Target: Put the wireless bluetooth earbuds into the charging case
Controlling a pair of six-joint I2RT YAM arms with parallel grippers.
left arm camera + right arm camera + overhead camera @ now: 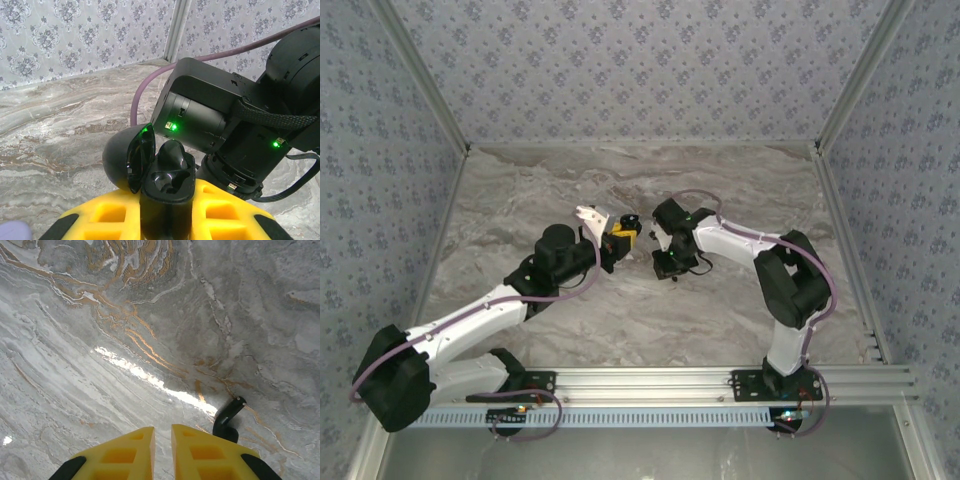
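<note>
My left gripper (167, 199) is shut on the black charging case (165, 212), holding it upright between its yellow fingers. The case lid (122, 157) is swung open to the left. One earbud (172, 154) sits in the far socket; the near socket (167, 182) is empty. In the top view the left gripper (623, 238) is at mid-table, with the right gripper (671, 266) just to its right, pointing down. The right gripper (162, 432) has its fingers nearly together with nothing between them. The other earbud (227, 417) lies on the table just beside its right finger.
The right arm's black wrist (240, 120) and its purple cable (145, 90) loom close behind the case. The marble tabletop (620, 180) is bounded by patterned walls, with an aluminium rail (650, 380) at the near edge.
</note>
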